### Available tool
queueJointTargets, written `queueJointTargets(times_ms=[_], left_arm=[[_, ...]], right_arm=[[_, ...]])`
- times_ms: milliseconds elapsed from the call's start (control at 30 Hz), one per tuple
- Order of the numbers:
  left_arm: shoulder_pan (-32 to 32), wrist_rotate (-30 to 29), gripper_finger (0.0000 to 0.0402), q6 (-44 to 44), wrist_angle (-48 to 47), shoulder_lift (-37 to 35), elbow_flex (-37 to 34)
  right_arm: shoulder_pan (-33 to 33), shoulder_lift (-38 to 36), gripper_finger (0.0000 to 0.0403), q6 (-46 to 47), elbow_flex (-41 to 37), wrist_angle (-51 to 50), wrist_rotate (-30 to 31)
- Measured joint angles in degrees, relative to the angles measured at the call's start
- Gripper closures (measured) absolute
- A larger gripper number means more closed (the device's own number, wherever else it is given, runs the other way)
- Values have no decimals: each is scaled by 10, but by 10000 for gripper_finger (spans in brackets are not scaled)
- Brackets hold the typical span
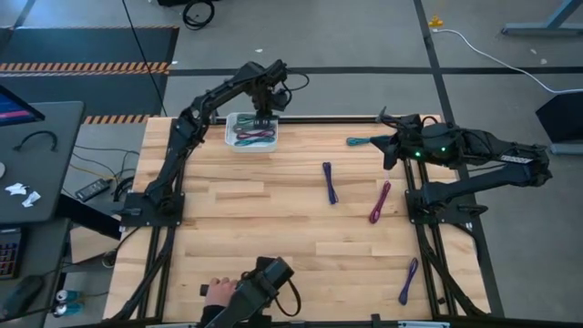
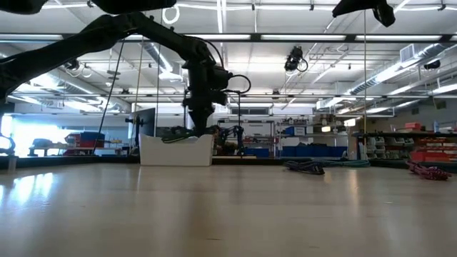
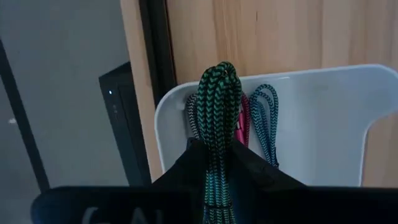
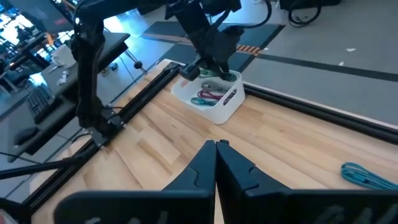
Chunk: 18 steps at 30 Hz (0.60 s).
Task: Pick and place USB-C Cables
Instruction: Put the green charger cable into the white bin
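Right tool (image 4: pixel 216 144) closed; far left tool (image 4: pixel 214 67) over white tray (image 4: pixel 227 104), perhaps gripping a cable.

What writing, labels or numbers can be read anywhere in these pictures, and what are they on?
None can be read for certain.
Left pincer, shut on a green cable above the white tray: faint raised letters on its dark body, perhaps "GA", too cut off to read.
Shelves and bins in the room behind the table: any labels too small to read.
Floor stripes: orange and black warning pattern, no words.

green cable's (image 3: pixel 217 124) lower end behind jaws
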Motion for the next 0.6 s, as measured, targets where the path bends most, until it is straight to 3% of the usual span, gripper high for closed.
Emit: queueJointTargets(times_ms=[133,300,600], left_arm=[[0,-17,351,2,-1,5,-27],[0,-90,351,3,18,6,-75],[4,-96,331,-14,65,5,-93]], right_arm=[[0,0,394,0,0,0,3],[0,0,394,0,0,3,3],[0,0,394,2,0,4,3]])
